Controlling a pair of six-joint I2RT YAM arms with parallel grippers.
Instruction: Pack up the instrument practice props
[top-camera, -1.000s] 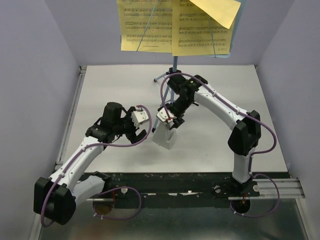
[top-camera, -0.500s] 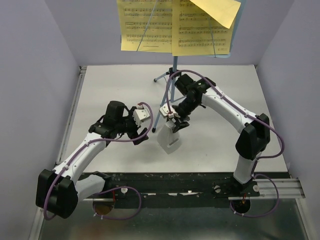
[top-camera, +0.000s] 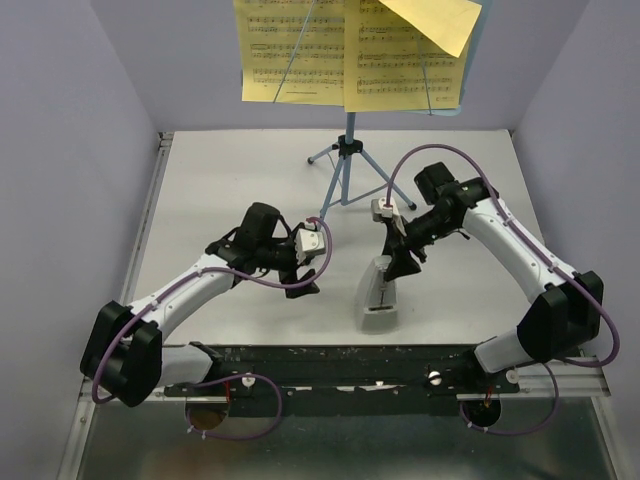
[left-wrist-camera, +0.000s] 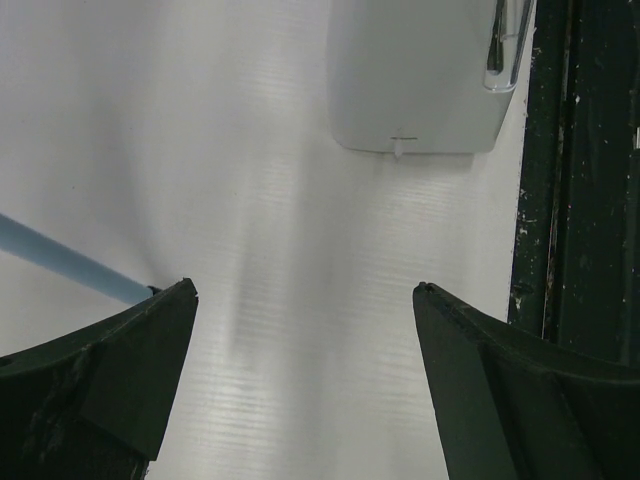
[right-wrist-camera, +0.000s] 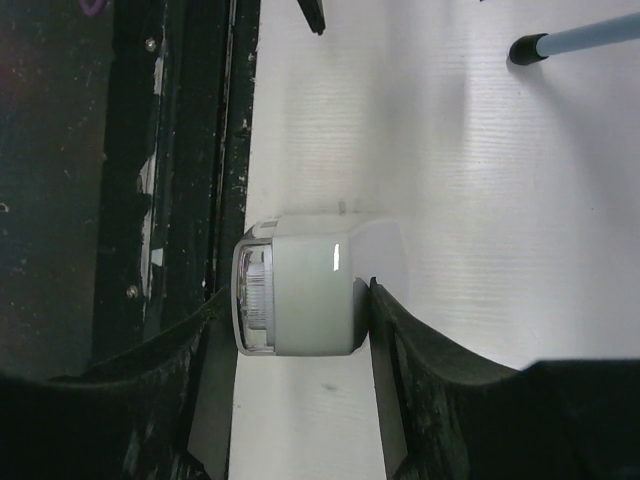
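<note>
The light-blue music stand (top-camera: 346, 165) stands on tripod legs at the back centre, with yellow sheet-music pages (top-camera: 300, 55) on its desk. My right gripper (top-camera: 399, 264) is shut on the whitish translucent plastic piece (top-camera: 378, 297), which is at the table's front edge; in the right wrist view the piece (right-wrist-camera: 300, 295) sits between both fingers. My left gripper (top-camera: 306, 279) is open and empty, left of the piece. In the left wrist view the gripper (left-wrist-camera: 305, 290) has wide jaws over bare table, with the piece (left-wrist-camera: 420, 80) ahead of it.
A black rail (top-camera: 330, 360) runs along the table's front edge, right beside the held piece (right-wrist-camera: 150, 150). One blue stand leg tip (left-wrist-camera: 60, 262) lies near my left finger; it also shows in the right wrist view. Grey walls enclose the table.
My right gripper has carried the plastic piece from the table's middle to the front edge, to the right. My left arm has moved right, following it.
</note>
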